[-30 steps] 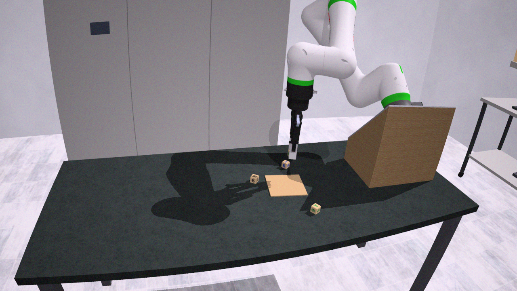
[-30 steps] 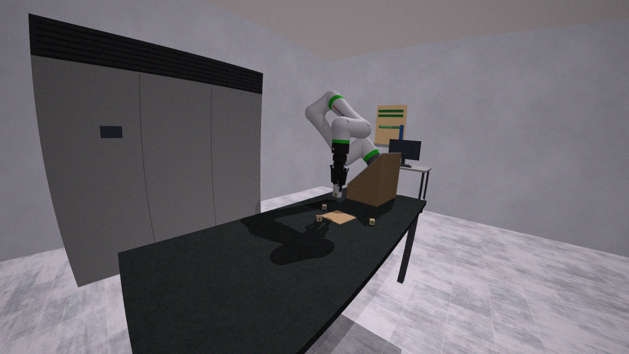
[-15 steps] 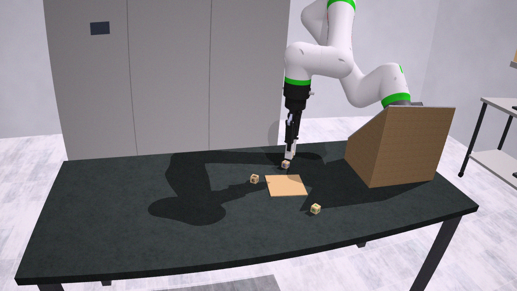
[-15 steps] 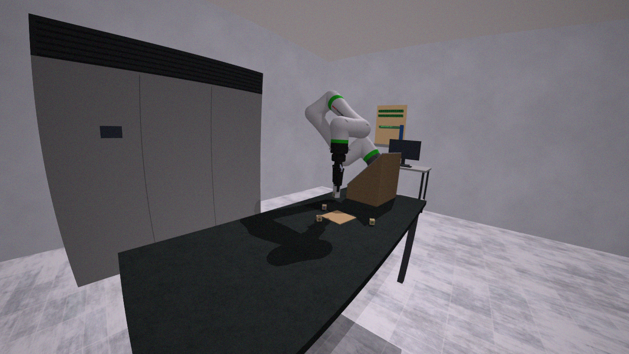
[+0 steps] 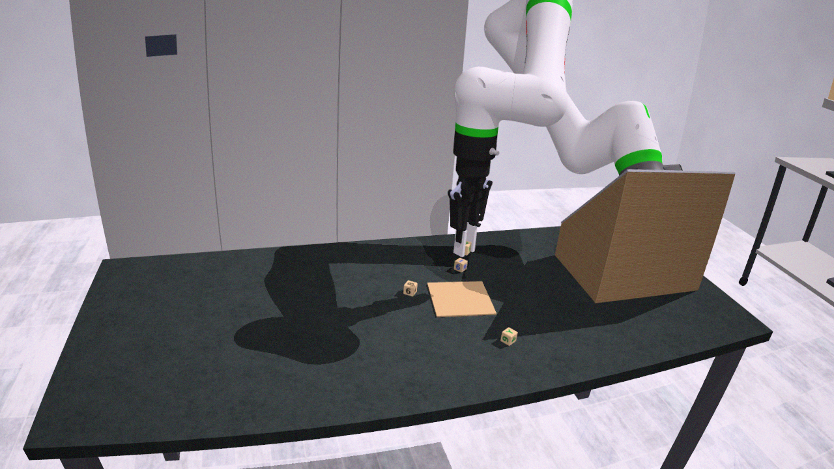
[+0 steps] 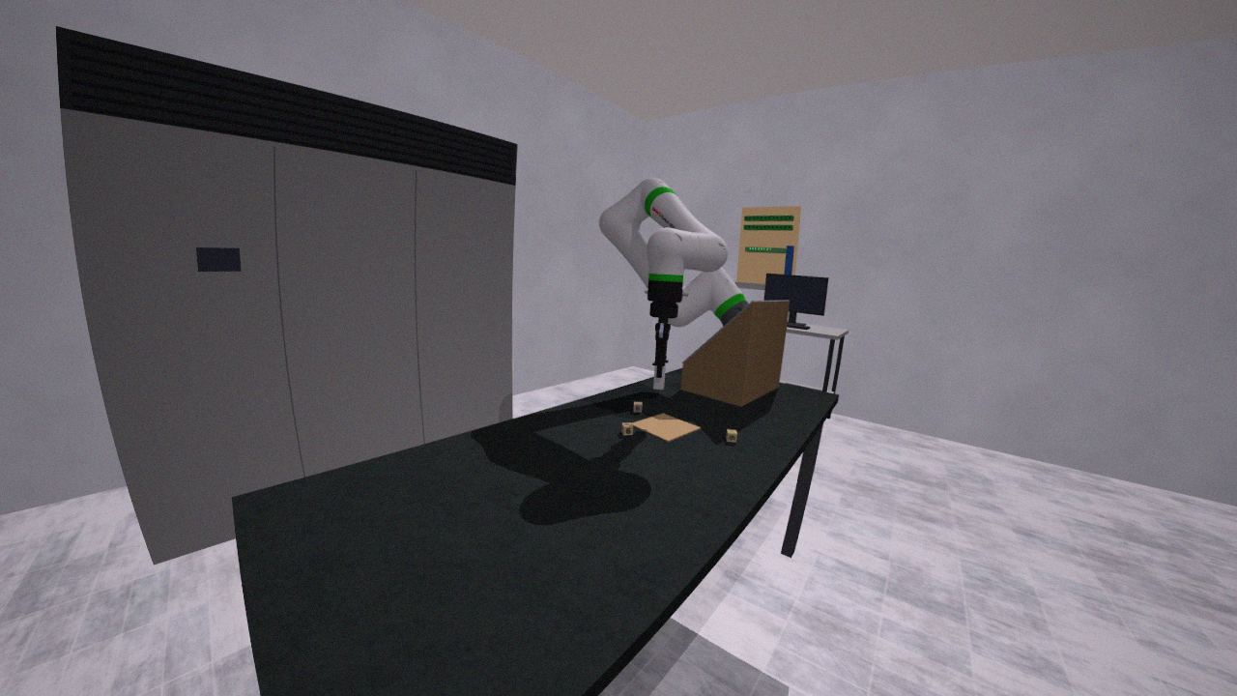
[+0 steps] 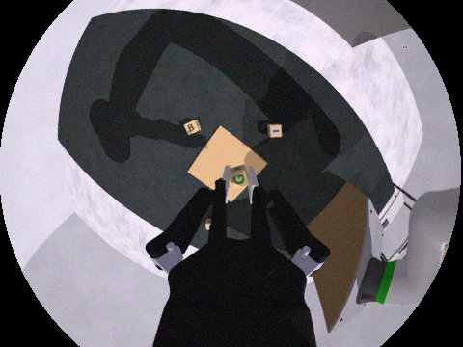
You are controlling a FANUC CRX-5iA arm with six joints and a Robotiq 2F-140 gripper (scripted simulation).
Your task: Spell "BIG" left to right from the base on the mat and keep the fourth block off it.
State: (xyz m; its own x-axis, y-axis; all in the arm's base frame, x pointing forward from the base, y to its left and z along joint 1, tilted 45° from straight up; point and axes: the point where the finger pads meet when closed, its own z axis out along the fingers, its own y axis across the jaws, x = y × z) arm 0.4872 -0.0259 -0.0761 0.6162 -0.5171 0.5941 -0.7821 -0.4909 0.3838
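Note:
My gripper [image 5: 463, 247] hangs upright high above the tan mat [image 5: 461, 298]. It is shut on a wooden block with a green G [image 7: 238, 177] and holds it above the table. A block with a blue I [image 5: 460, 265] lies on the table just beyond the mat's far edge. The B block [image 5: 410, 287] lies just off the mat's left edge. The fourth block [image 5: 509, 335], with green marks, lies off the mat near its front right corner. No block lies on the mat.
A large slanted brown box [image 5: 644, 233] stands on the table to the right of the mat, in front of the arm's base. Grey cabinets stand behind the table. A shelf cart [image 5: 799, 221] is at the far right.

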